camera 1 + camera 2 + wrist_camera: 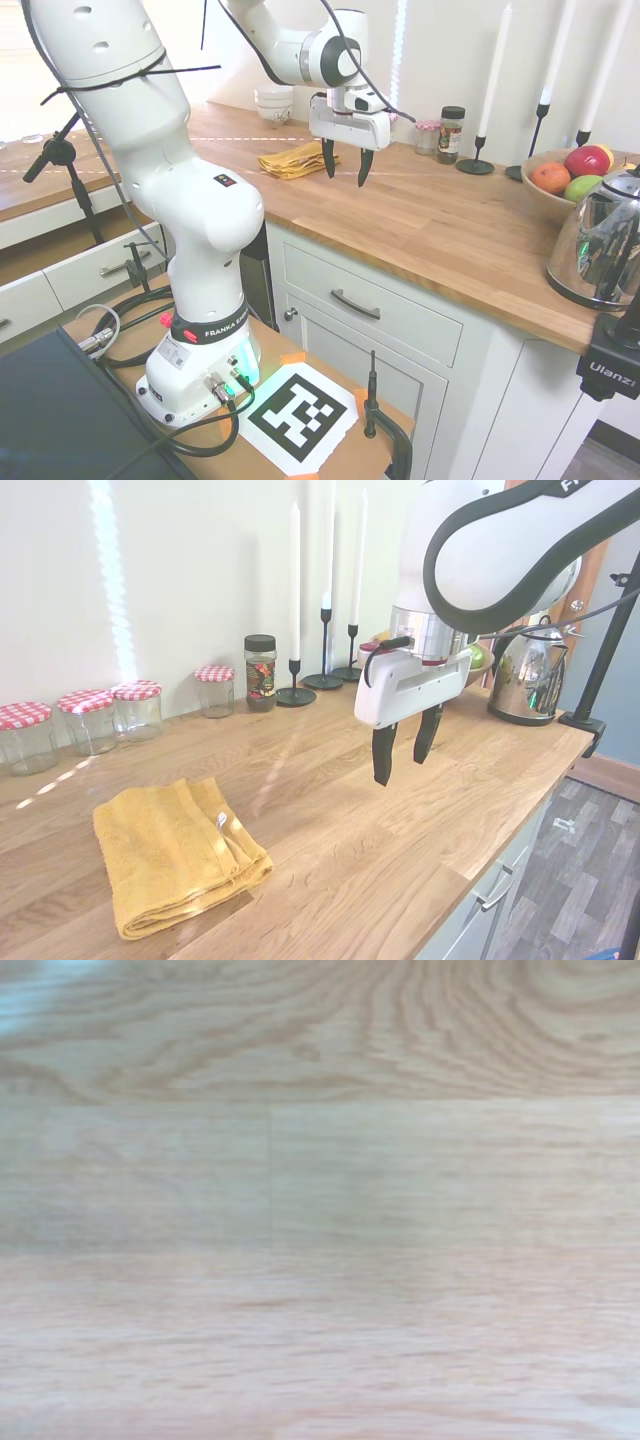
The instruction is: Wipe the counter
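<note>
While hovering above counter (330, 830), gripper (400, 764) spread wide, holding nothing. Folded yellow cloth (170, 852) at nine o'clock, untouched.

You've got a long warm-brown wood countertop (330, 810) over white cabinets. On it: a folded yellow towel (170, 855) near the front edge, four red-check-lidded glass jars (90, 720) along the wall, a dark spice jar (260, 673) beside them, three black candlesticks with white candles (323, 640), a chrome kettle (605, 240), a wooden fruit bowl (560, 190), and stacked white bowls (274, 105) at the far end. Wrist view shows only blurry wood grain.
</note>
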You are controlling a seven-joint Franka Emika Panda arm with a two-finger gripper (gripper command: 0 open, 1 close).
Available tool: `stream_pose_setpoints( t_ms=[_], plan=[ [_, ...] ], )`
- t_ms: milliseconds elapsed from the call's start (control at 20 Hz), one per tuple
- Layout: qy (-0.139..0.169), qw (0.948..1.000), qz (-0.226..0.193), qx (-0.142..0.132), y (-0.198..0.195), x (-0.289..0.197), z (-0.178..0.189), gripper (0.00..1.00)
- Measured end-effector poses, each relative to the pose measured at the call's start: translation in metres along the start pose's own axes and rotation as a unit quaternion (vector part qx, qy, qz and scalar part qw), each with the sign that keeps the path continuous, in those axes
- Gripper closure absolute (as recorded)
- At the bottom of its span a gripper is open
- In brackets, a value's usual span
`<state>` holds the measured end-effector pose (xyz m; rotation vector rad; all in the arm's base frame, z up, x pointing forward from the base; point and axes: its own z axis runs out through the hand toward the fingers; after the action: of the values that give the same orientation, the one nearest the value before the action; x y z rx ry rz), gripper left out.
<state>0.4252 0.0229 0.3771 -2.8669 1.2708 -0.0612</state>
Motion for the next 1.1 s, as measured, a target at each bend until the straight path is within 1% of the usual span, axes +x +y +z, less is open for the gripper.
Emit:
stream_pose_setpoints(
  t_ms=[400, 600, 800, 1100],
  plan=[
    [0.005, 1.0000, -0.001, 0.006, -0.003, 0.002, -0.001, 0.00],
    [0.008, 0.9999, -0.008, 0.011, -0.013, 0.000, -0.006, 0.00],
    [0.014, 0.9996, -0.018, 0.015, -0.037, -0.012, -0.017, 0.00],
    [0.018, 0.9993, -0.032, 0.011, -0.092, -0.043, -0.027, 0.00]
  ],
)
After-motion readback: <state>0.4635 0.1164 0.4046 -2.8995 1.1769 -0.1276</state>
